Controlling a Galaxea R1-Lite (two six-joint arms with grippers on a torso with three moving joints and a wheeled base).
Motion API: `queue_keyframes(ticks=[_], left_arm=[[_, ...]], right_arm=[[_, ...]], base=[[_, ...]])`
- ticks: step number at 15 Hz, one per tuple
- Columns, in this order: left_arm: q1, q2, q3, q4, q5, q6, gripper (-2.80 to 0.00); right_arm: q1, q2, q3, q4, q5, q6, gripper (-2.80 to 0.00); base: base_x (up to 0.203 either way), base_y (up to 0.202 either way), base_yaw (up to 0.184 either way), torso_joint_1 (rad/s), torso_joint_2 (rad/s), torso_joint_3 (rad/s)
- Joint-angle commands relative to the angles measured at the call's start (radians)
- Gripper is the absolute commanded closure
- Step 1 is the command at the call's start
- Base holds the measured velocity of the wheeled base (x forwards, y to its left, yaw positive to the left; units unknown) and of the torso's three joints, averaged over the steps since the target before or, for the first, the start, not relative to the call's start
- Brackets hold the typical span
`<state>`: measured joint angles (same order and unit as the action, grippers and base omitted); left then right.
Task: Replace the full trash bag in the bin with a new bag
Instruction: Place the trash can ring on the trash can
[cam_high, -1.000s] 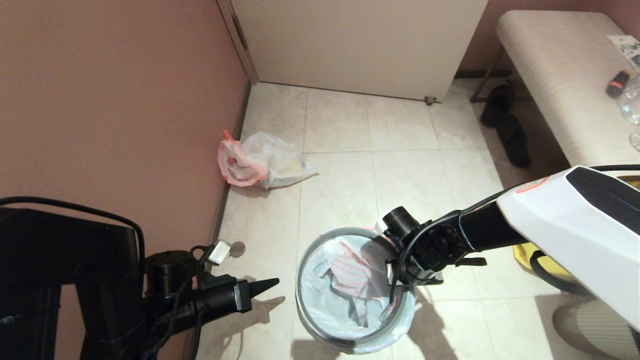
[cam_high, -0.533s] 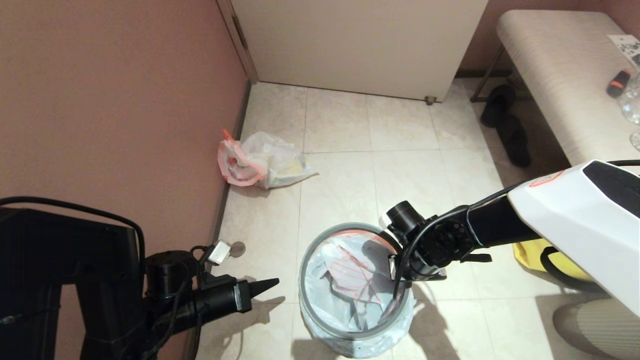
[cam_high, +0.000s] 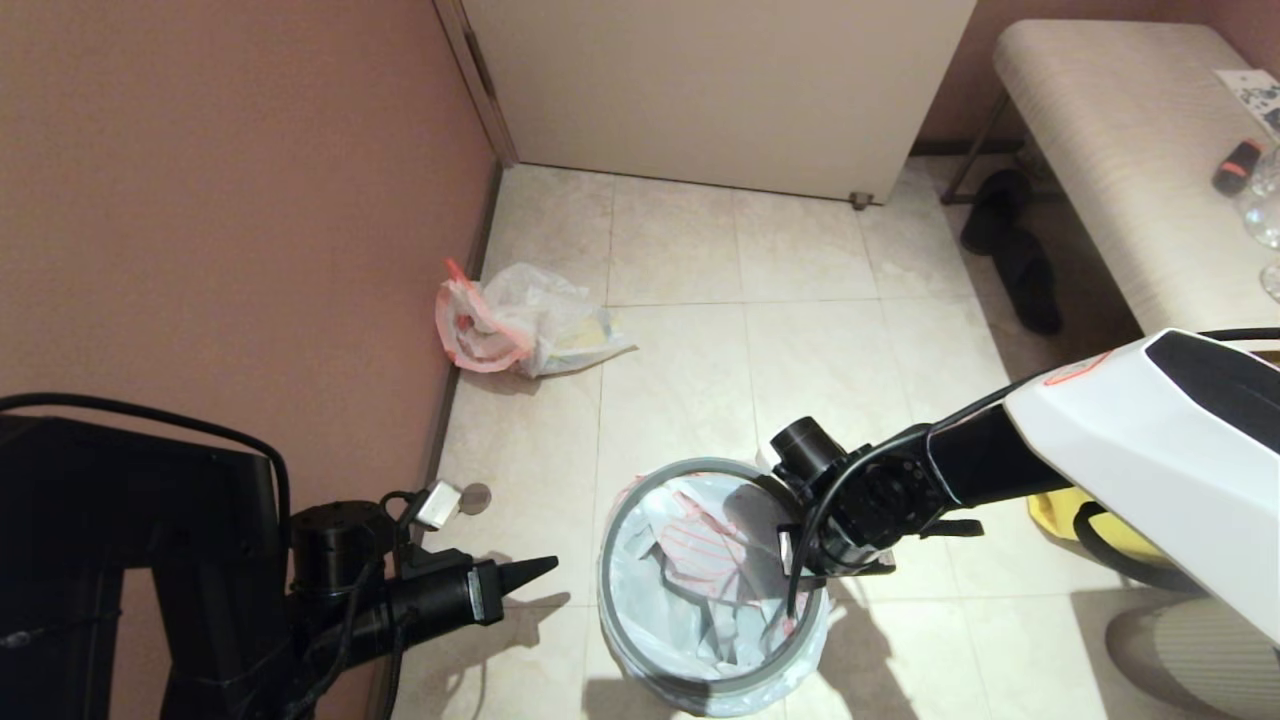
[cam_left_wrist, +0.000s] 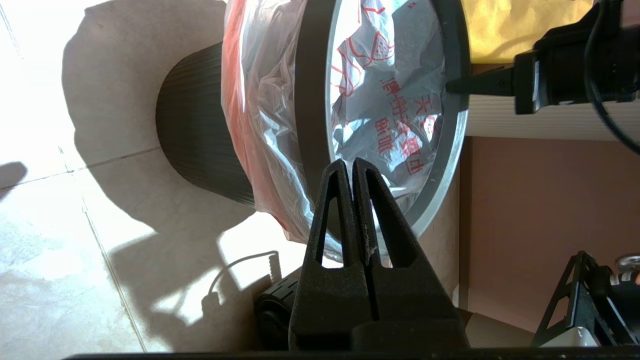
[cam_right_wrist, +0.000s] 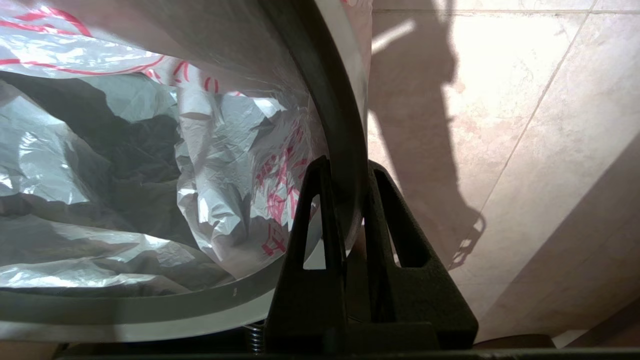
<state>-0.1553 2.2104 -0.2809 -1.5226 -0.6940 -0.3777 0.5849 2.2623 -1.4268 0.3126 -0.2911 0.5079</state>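
A: Where the bin (cam_high: 700, 690) stands on the floor tiles (cam_high: 680, 250), what does the right gripper (cam_right_wrist: 345, 170) grasp?
B: Its grey ring (cam_high: 612, 540), over the new bag (cam_high: 690, 560). The left gripper (cam_high: 540, 567) is clenched beside; the full trash bag (cam_high: 525, 320) lies near the wall (cam_high: 220, 200).

**Plastic film, ribbed bin, matt tools**

The new bag (cam_left_wrist: 380, 105) is thin, crinkled, shiny plastic film. The bin (cam_left_wrist: 200, 140) has ribbed black plastic walls; its grey ring (cam_right_wrist: 345, 140) looks smooth. Both tools, left (cam_left_wrist: 352, 170) and right (cam_right_wrist: 345, 172), are matt, grainy black. Floor tiles (cam_high: 800, 260) are smooth, mottled beige.
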Motion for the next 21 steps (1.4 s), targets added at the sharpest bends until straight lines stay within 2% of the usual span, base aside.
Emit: queue_keyframes(ticks=[1,10,14,21], left_arm=[[0.0,0.002,-0.001,-0.047,-0.004,-0.003,0.0],[0.0,0.002,-0.001,-0.047,-0.004,-0.003,0.0],[0.0,0.003,-0.001,-0.047,-0.004,-0.003,0.0],[0.0,0.005,-0.001,-0.047,-0.004,-0.003,0.0]], right_arm=[[-0.002,0.028,0.001,0.002,-0.002,0.003,0.0],[-0.002,0.033,-0.001,-0.041,0.003,0.003,0.0],[0.026,0.034,-0.004,-0.042,0.002,0.002,0.0],[0.031,0.008,0.002,-0.041,-0.004,-0.039,0.0]], base=[[0.0,0.0,0.0,0.0,0.0,0.0],[0.0,0.0,0.0,0.0,0.0,0.0],[0.0,0.0,0.0,0.0,0.0,0.0],[0.0,0.0,0.0,0.0,0.0,0.0]])
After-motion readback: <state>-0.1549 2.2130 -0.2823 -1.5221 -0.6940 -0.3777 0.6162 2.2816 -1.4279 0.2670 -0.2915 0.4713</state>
